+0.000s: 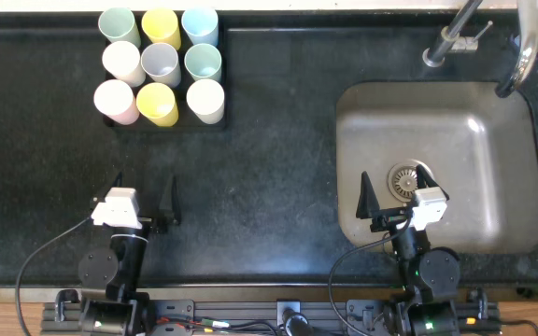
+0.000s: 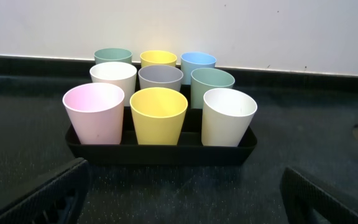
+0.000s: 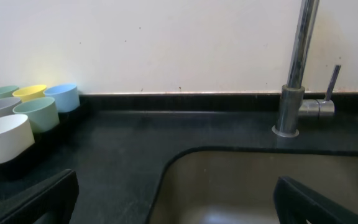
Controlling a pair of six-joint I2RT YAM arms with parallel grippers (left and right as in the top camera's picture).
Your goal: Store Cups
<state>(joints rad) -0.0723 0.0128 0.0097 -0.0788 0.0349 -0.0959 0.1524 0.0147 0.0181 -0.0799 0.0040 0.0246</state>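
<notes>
Several pastel cups stand upright in three rows in a black tray [image 2: 160, 153] at the counter's back left. The front row holds a pink cup [image 2: 94, 112], a yellow cup [image 2: 158, 114] and a white cup [image 2: 229, 115]; from above they are the pink cup [image 1: 116, 101], the yellow cup [image 1: 157, 103] and the white cup [image 1: 205, 99]. My left gripper [image 1: 145, 192] is open and holds nothing, on the near side of the tray and well apart from it; its wrist view [image 2: 185, 205] faces the cups. My right gripper [image 1: 397, 189] is open and holds nothing, over the sink's near part.
A steel sink [image 1: 493, 140] is set into the black counter [image 1: 269, 168] at the right, with a faucet [image 1: 451, 37] behind it. A pale wall [image 3: 166, 43] runs along the back. Bare counter lies between tray and sink.
</notes>
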